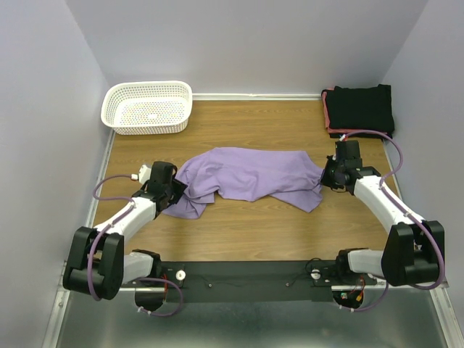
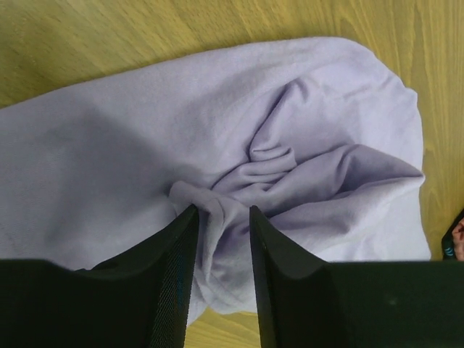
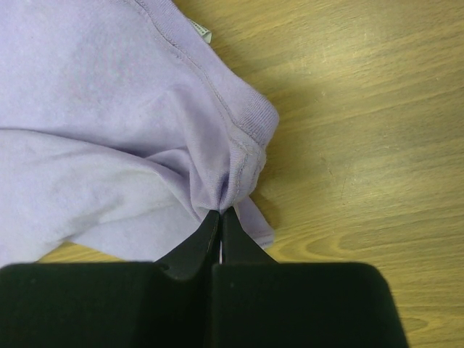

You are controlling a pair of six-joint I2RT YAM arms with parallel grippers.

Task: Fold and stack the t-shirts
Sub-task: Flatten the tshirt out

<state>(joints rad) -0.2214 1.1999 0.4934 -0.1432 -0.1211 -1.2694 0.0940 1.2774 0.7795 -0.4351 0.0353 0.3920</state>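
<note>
Shirt [image 1: 250, 177] at centre, basket [image 1: 148, 107] back-left, folded stack [image 1: 360, 109] back-right (in the corner)

wooden table [image 1: 254, 123], pale grey walls [image 1: 246, 43] on three sides, even light

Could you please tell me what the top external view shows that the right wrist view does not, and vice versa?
Only top external: the white mesh basket, the folded black shirts, and the left gripper at the lavender shirt. Only right wrist: the shirt's ribbed collar and small tag. Both: the lavender shirt and wooden table.
</note>
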